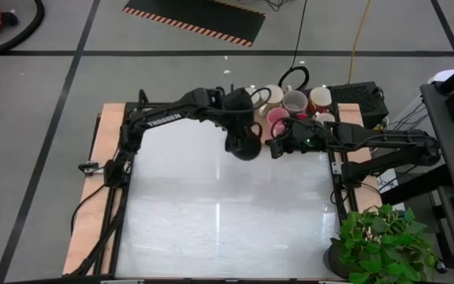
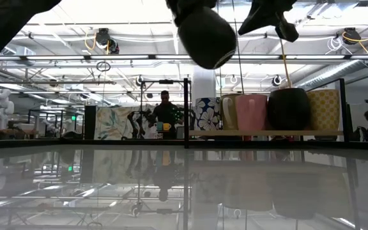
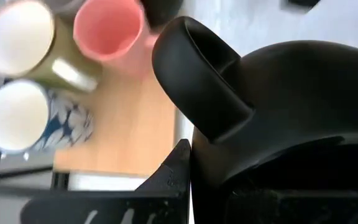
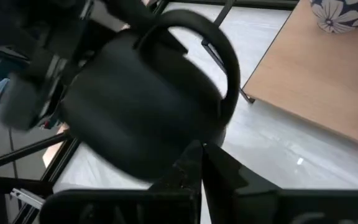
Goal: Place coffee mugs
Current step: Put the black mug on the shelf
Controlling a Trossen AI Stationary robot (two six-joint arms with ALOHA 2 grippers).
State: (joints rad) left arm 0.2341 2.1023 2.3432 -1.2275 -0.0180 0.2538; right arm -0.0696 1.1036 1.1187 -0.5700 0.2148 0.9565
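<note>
My left gripper is shut on a black coffee mug and holds it high over the table's far middle; in the low view the black mug hangs tilted at the top. My right gripper is level with the mug on its right, and its fingers lie shut together close to the mug's lower wall. Other mugs stand on their bases on the wooden strip at the far right: pink, olive with a white inside, blue with white flowers, a second black one and a yellow patterned one. My left gripper holds the black mug at the end away from its rounded bottom, coming from above and the table's left; the mug's body hides the fingers. One finger shows beside the wall under the handle. The mug is lifted clear and tilted, handle outward. My right gripper's shut fingertips are at the mug's lower wall; I cannot tell whether they touch it.
The white table top is bordered by wooden strips on both sides. A potted plant stands at the near right corner. A black box sits to the right of the mugs. A person stands far off in the room.
</note>
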